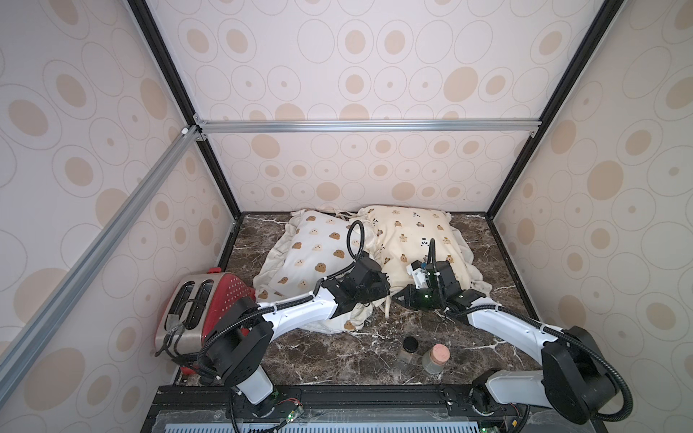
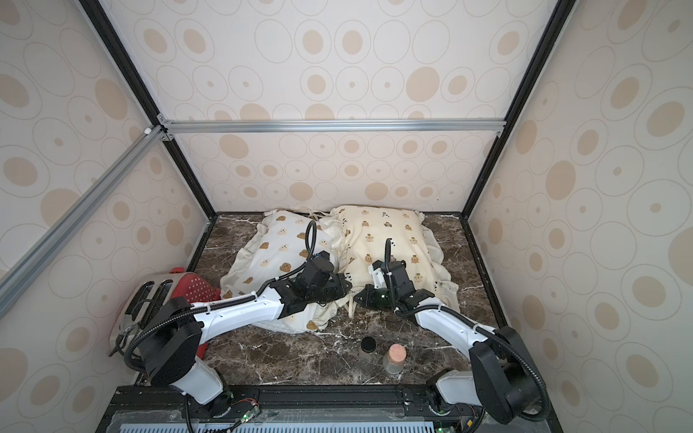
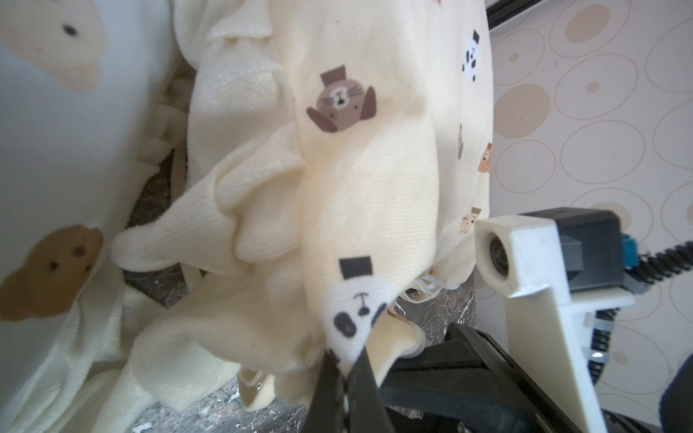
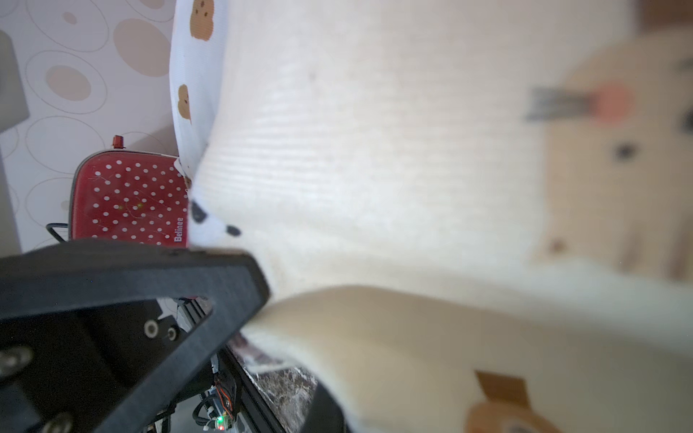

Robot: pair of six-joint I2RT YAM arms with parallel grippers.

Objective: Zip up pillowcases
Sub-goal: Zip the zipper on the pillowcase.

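Left pincer [image 3: 345, 360]: closed tight on a corner of the cream-yellow pillowcase [image 1: 412, 232], a panda print caught right at the tips. Right pincer [image 1: 398, 298]: closed, its tip facing the left pincer and near it; in the right wrist view a thick fold of cream fabric lies against its one visible finger [image 4: 324, 410], and whether that fold is gripped cannot be told. Cream tie strip [image 1: 386, 309]: hangs onto the counter [image 1: 337, 356] between the two pincers. Cream-yellow pillowcase: stuffed, ruffle-edged, printed with small bears and pandas; spreads beyond both pincers toward the back wall, its near edge bunched at them, with the right wrist lying over its near part. White pillowcase [image 1: 311, 251]: ruffle-edged, brown and cream blob faces; lies to the left of the left pincer, touching the cream-yellow one, its near corner under the left forearm. Red toaster [image 1: 202, 303]: white-dotted side, two slots, tilted; well apart to the left of the left pincer, by the left arm's elbow. Black-lidded jar [image 1: 410, 348] and cork-stoppered jar [image 1: 437, 358]: upright, just beside each other, on the base side of both pincers, between the arms.
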